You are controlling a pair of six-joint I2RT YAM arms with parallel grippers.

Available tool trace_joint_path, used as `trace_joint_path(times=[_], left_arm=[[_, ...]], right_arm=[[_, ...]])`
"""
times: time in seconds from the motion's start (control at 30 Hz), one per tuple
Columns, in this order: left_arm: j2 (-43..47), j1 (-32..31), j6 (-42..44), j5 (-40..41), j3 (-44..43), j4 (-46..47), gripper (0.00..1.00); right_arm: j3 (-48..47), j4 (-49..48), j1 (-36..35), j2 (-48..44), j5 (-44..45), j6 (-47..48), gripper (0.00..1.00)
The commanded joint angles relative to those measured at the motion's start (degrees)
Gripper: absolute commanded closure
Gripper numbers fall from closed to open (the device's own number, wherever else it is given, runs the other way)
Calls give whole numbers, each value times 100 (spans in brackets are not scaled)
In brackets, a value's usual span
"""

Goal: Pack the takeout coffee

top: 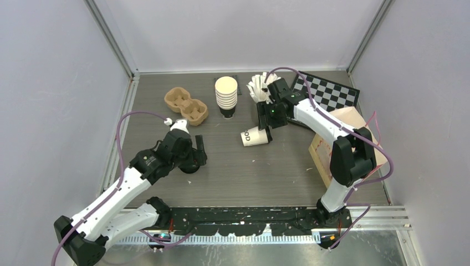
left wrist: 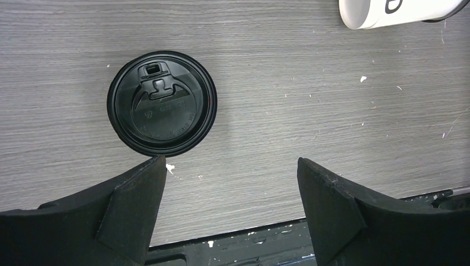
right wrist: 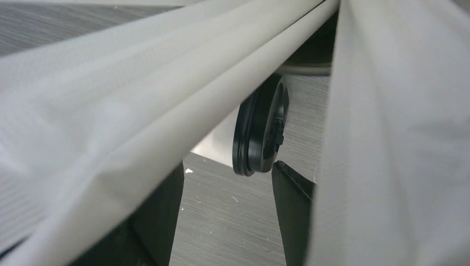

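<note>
One takeout coffee cup (top: 255, 137) lies on its side mid-table, cream-white with dark print. Its black lid (right wrist: 260, 133) faces my right gripper. The cup's white bottom end shows in the left wrist view (left wrist: 396, 11). My right gripper (top: 265, 123) is open just behind the lidded end, with its fingers (right wrist: 294, 205) on either side of bare table. White plastic sheets (right wrist: 138, 94) drape across most of that wrist view. My left gripper (left wrist: 231, 188) is open and empty well above the table, with a loose black lid (left wrist: 161, 103) just beyond its left fingertip. No second lidded cup is in view.
A brown pulp cup carrier (top: 185, 105) sits at the back left. A stack of lidless cream cups (top: 226, 94) stands beside it, with a white plastic bundle (top: 258, 86) to its right. A checkerboard (top: 327, 91) and a brown paper bag (top: 341, 138) are at the right.
</note>
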State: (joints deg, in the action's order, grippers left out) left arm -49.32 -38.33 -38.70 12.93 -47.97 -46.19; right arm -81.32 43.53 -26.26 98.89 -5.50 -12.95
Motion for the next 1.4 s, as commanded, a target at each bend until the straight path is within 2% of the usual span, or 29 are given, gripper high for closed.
trace_joint_path(times=[0.0,0.4,0.57,0.7,1.17,1.37], left_arm=[[138,18,-74,-32,75,221,11],[220,13,-15,-27,125,231,11],[213,18,3,-23,97,250,11],[206,17,3,-18,94,289,11],[80,15,-58,43,6,322,11],[72,14,-79,33,-36,321,12]], right_arm=[[105,-551,157,46,-334,5,38],[355,-776,218,272,-465,19,48],[426,-756,219,144,-443,2,61],[533,-715,212,-57,-330,-12,67],[681,-513,-167,-748,489,107,76],[608,-183,-639,-1012,1751,362,78]])
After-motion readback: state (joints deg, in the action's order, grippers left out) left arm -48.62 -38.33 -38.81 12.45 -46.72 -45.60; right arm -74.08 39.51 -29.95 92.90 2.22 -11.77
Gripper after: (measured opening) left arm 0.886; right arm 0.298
